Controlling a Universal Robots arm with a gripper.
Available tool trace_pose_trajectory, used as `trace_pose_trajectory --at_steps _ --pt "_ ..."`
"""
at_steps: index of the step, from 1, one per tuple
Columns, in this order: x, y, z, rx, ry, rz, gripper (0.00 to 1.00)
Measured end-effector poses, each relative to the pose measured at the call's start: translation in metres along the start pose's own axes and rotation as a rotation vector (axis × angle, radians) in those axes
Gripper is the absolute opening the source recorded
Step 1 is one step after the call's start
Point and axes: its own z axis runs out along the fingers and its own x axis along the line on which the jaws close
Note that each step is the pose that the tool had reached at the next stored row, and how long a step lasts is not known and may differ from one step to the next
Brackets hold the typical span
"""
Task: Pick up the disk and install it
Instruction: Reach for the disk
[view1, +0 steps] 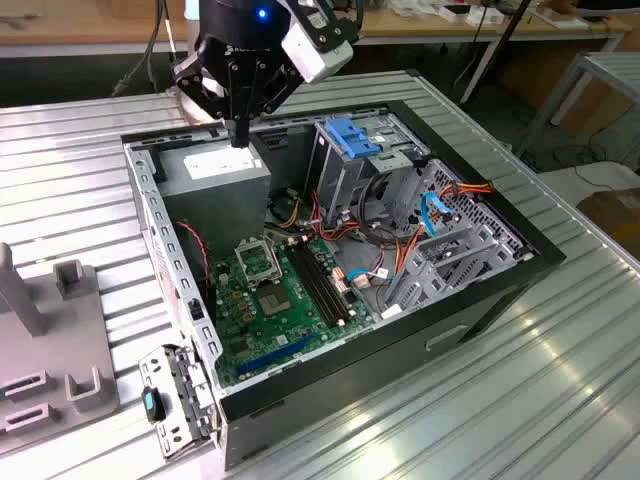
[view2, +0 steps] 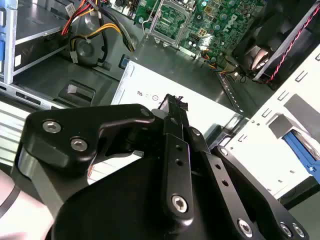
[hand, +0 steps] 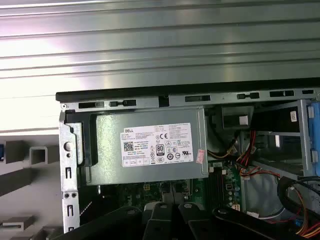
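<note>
The disk (view1: 352, 135) shows as a bright blue carrier at the top of the metal drive cage, at the far side of the open computer case (view1: 150, 215). Its grey body is hidden inside the cage. My gripper (view1: 240, 135) hangs over the grey power supply (view1: 215, 172) in the case's far corner, toward the exterior view's left and well apart from the disk. Its black fingers (view2: 172, 107) are shut, with nothing between them. In the first wrist view the gripper (hand: 170, 215) sits just short of the labelled power supply (hand: 150, 145).
The motherboard (view1: 275, 290) and loose red, orange and blue cables (view1: 430, 215) fill the case floor. A grey slotted fixture (view1: 60, 340) stands on the ribbed metal table (view1: 540, 380) at the exterior view's left. A blue strip (view2: 300, 147) lies in a pale frame beside the case.
</note>
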Motion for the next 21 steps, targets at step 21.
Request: trace_pose_trajectory --at_steps 21 --pt "0.0113 -0.0009 -0.0003 0.0 0.0 0.0 0.11"
